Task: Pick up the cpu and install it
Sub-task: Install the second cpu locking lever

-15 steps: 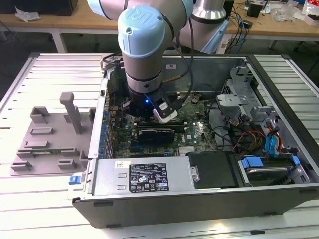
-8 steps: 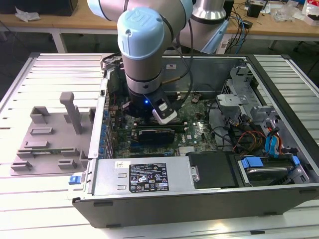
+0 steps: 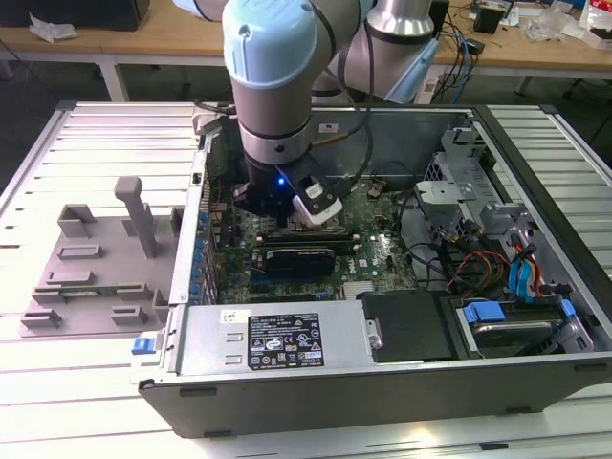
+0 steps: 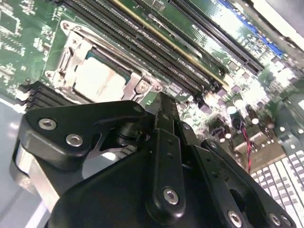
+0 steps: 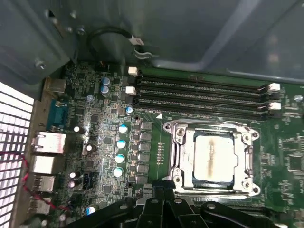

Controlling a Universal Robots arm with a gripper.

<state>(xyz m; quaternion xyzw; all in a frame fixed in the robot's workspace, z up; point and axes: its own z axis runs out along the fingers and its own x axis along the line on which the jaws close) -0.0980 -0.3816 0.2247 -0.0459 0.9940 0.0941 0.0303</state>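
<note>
The pale silver square cpu (image 5: 213,159) already sits in its metal-framed socket (image 5: 176,159); the black claw (image 4: 164,118), fingers together and empty, hovers just beside it, so seating seems done

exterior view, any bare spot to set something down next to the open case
The ribbed table is bare in front of the grey fixture, and in a strip behind it, on the exterior view's left of the computer case. Inside the case it is crowded: the arm hangs over the motherboard, with cables and drive bays toward the view's right.
</note>
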